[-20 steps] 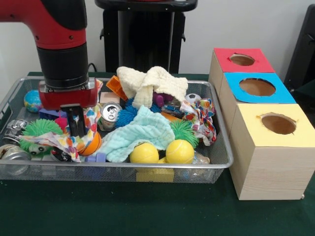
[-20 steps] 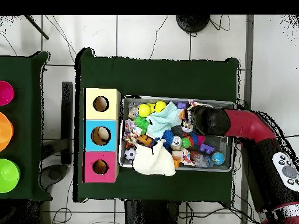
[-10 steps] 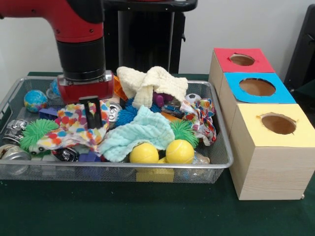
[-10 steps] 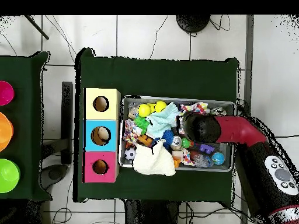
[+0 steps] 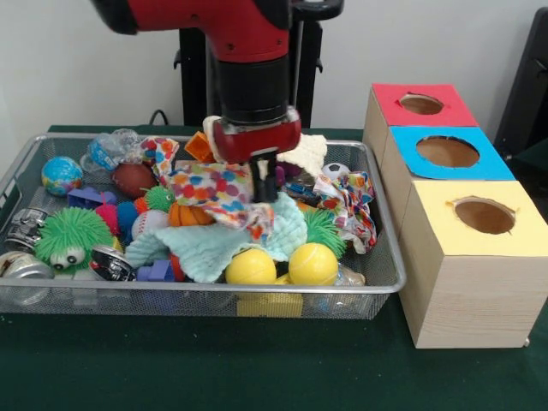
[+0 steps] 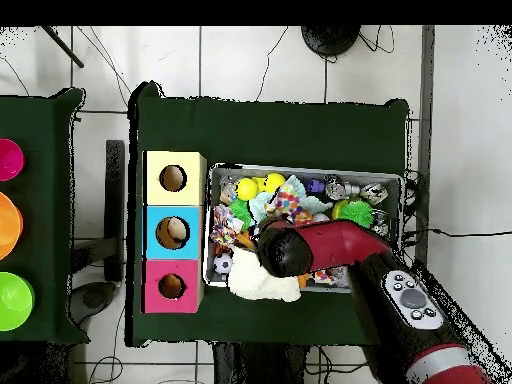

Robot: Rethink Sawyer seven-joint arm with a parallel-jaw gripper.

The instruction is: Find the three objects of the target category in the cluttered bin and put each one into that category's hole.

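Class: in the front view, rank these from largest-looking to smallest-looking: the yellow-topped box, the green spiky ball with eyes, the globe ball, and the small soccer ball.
1. yellow-topped box, though it stands nearest the camera.
2. green spiky ball with eyes.
3. globe ball.
4. small soccer ball, farther back, so its true size against the globe ball is unsure.

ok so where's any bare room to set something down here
Bare green table lies in front of the bin, and more behind it in the overhead view. The tops of the boxes each have a hole in the middle. Inside the bin it is packed, with the gripper dragging a dotted cloth.
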